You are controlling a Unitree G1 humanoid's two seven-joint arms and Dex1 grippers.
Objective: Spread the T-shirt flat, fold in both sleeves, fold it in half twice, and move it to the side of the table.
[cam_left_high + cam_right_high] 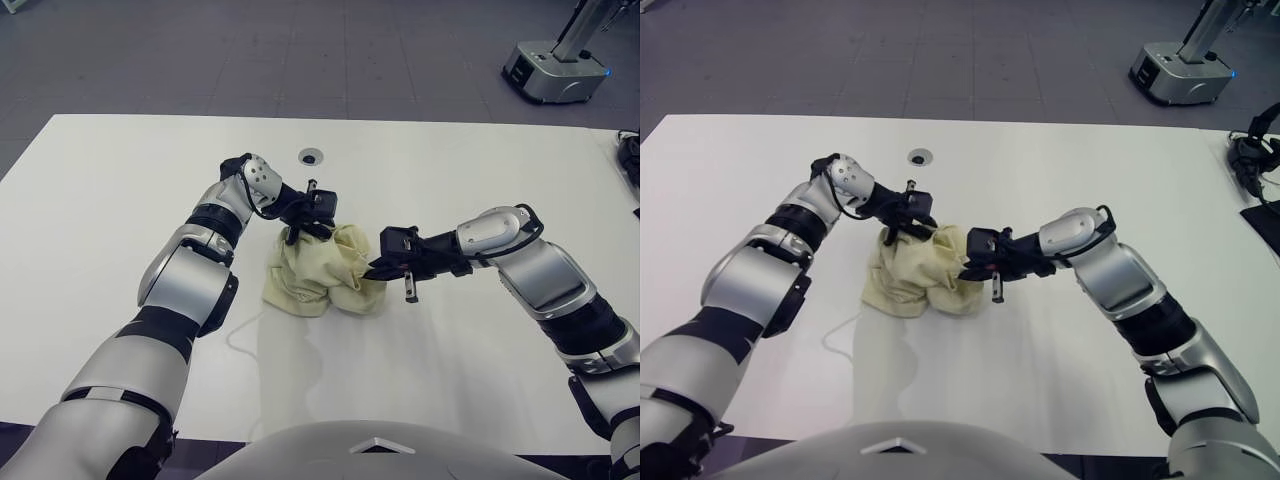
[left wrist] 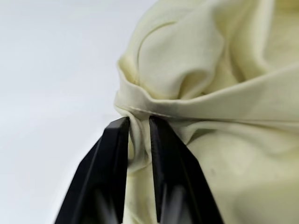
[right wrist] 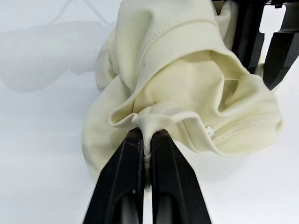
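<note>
Left gripper (image 2: pixel 139 122) clenched on T-shirt (image 1: pixel 320 275) fold, just robot-side of grommet (image 1: pixel 311 156) | right gripper (image 3: pixel 145 135) pinching ribbed edge | T-shirt crumpled on table (image 1: pixel 120 180) | wheeled base (image 1: pixel 555 72) far beyond grommet, rightward

head stereo pair looks forward and down over the table (image 1: pixel 100 180) from high up. wrist cameras sit very close, sighting along left gripper (image 2: pixel 138 123) and right gripper (image 3: pixel 146 135). all four views share the t-shirt (image 1: pixel 320 270).
</note>
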